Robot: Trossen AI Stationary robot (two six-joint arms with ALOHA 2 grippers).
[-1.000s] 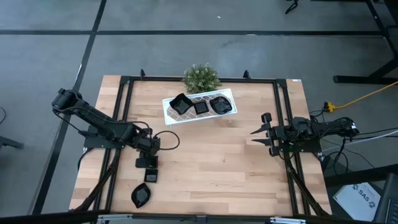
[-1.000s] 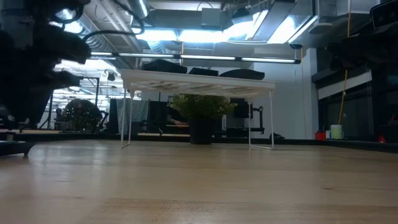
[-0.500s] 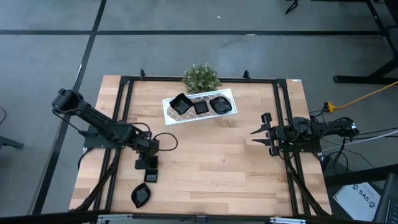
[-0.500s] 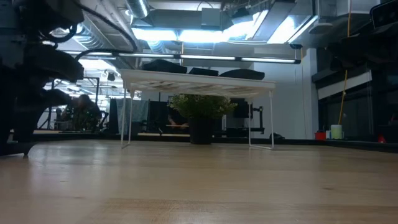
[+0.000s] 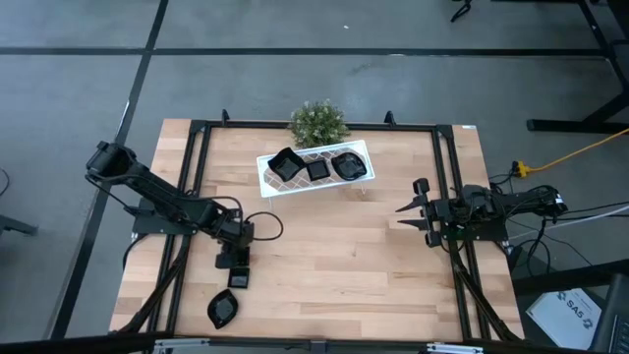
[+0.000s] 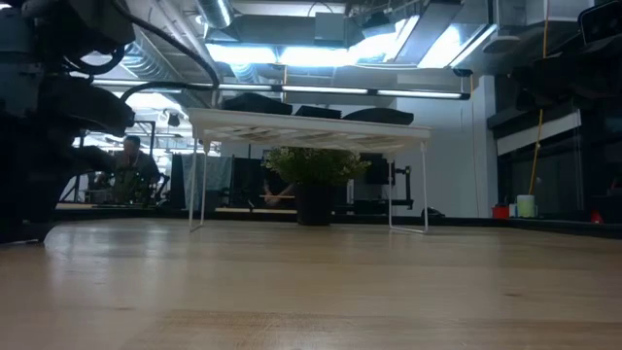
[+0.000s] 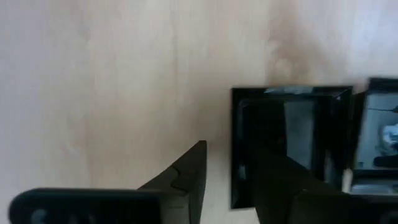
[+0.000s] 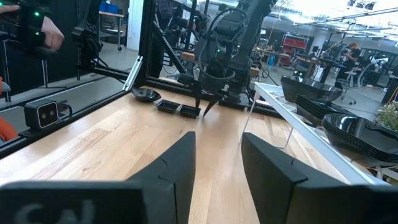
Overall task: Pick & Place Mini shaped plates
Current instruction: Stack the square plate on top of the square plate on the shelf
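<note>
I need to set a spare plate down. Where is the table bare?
Bare wood spans the middle, between the left gripper and the right gripper, below the white rack. Crowded: the rack top with plates, and the square plates beside the left gripper.

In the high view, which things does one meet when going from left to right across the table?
Left gripper above a square plate → white rack holding stacked plates → right gripper.
</note>
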